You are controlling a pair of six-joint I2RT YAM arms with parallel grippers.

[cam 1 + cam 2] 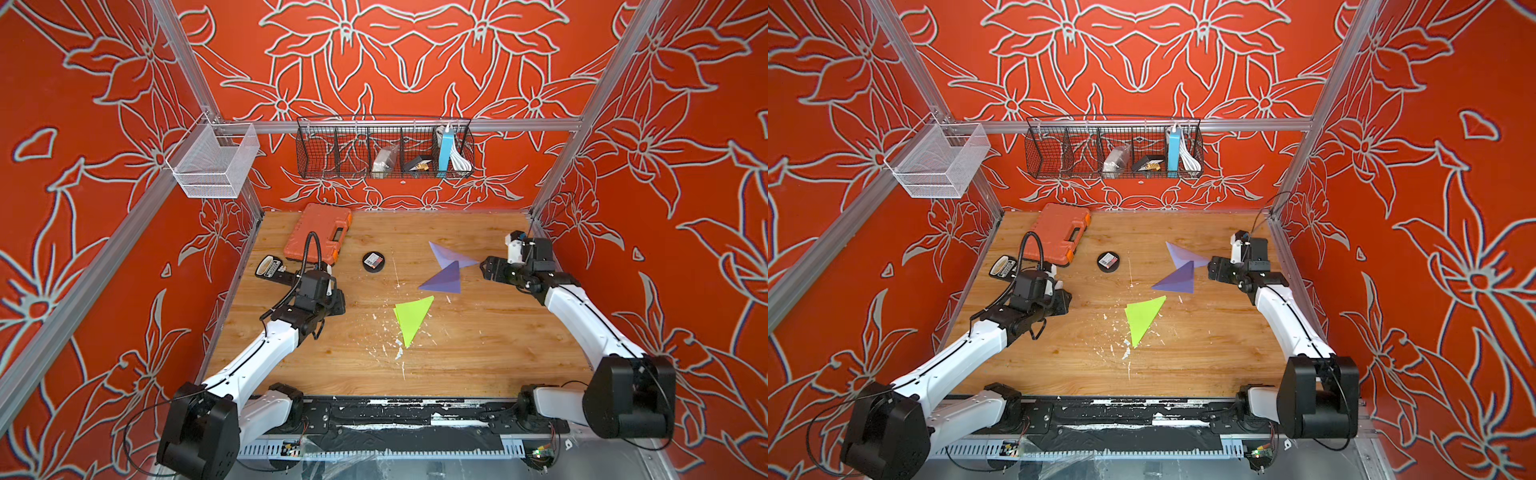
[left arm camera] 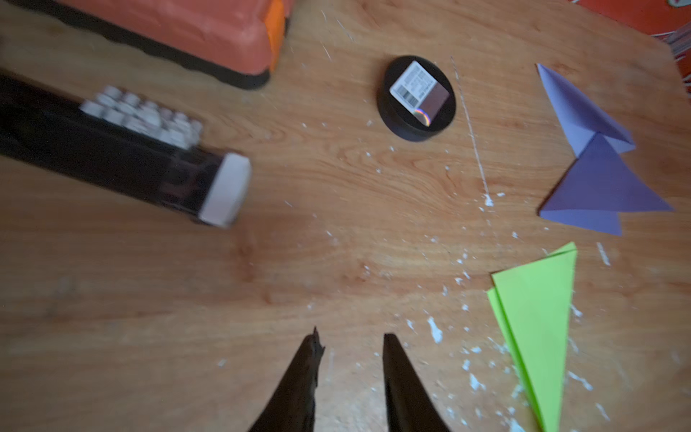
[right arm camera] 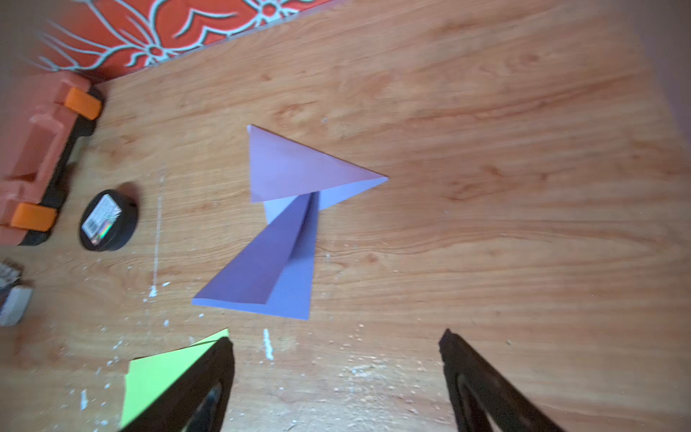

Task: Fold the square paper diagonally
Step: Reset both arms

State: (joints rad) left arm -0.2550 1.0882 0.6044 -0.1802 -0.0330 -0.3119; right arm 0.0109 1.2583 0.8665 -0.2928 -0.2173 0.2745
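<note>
- The green paper (image 1: 411,318) lies flat in the middle of the wooden table (image 1: 498,353). It is folded into a triangle, and its two layers do not quite match along one edge.
- The left claw (image 2: 349,336) hovers over bare wood beside the green paper, jaws apart and nothing between them.
- The right claw (image 3: 336,336) has its jaws spread wide and is empty, near the purple papers.
- The dark purple paper (image 3: 261,269) touches the light purple paper (image 3: 284,168) with its tip; both are folded.
- An orange tool case (image 1: 320,230) and a round black tin (image 1: 373,262) sit toward the back left.
</note>
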